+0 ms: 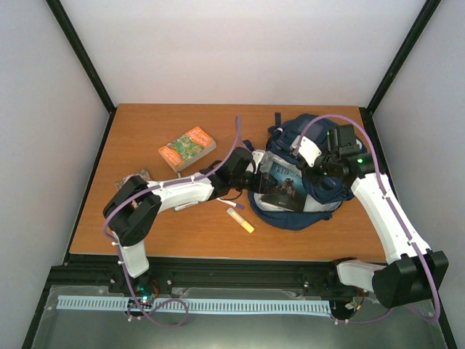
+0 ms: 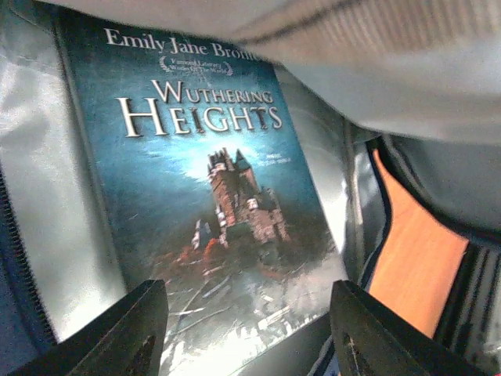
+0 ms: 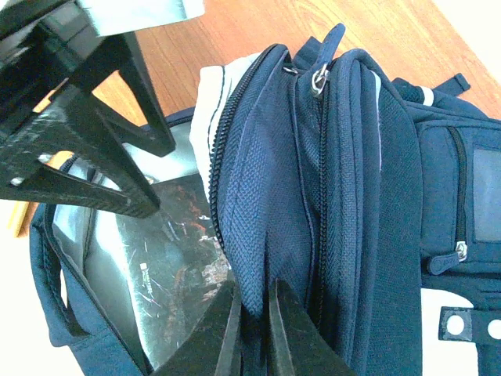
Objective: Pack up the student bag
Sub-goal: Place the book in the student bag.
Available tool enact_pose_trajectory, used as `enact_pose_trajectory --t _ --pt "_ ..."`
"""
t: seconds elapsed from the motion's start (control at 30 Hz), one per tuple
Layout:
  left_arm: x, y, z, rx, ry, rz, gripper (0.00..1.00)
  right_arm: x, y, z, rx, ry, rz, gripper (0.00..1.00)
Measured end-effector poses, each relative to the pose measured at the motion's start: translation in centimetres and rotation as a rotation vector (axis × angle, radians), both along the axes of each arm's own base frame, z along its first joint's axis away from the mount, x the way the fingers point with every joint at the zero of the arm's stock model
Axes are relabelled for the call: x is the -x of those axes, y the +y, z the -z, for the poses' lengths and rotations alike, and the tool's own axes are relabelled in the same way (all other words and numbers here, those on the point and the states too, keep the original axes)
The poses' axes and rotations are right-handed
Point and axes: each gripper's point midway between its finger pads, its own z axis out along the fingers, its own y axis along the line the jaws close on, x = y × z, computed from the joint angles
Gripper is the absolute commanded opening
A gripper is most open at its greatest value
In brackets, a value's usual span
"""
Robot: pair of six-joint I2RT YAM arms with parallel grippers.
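Jaws of the left gripper [image 2: 246, 305] stood spread over the book [image 2: 211, 196] inside the student bag [image 1: 289, 218] (right of centre on the table [image 1: 145, 131]); right gripper [image 3: 252, 313] pinched its flap [image 3: 258, 211]. Best withdrawn straight, flap lifted.

student bag [image 3: 368, 196]: navy woven cloth, coarse matt weave. lining [image 2: 55, 196]: silvery, shiny, crinkled, film-like. zip pull [image 3: 319, 78]: bright metal. book [image 2: 211, 196]: glossy paper cover, scuffed sheen toward the lower edge. left gripper fingers [image 2: 133, 329]: black matt plastic, slightly grainy. table [image 1: 145, 131]: smooth orange-brown wood look, satin finish. arm shells [image 1: 182, 190]: white smooth plastic.
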Motion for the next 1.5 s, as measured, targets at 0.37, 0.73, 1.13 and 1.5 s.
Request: enact_pose_trajectory --t 0.37,0.73,1.13,1.5 --pt "4.6 -0.2 1.6 -0.122 -0.139 0.153 0.35 0.1 0.0 -0.5 -0.016 -0.012 0.009 0.03" --pt "5.5 0.9 6.6 -0.301 -0.137 0.137 0.12 0.3 0.5 -0.6 -0.05 -0.002 -0.001 0.03" --pt "5.2 1.8 9.0 -0.388 -0.077 0.088 0.26 0.6 0.7 -1.1 -0.066 -0.011 -0.009 0.03" --pt "1.0 0.5 9.2 -0.393 -0.132 -0.099 0.35 1.4 1.4 -1.2 -0.094 0.005 -0.055 0.03"
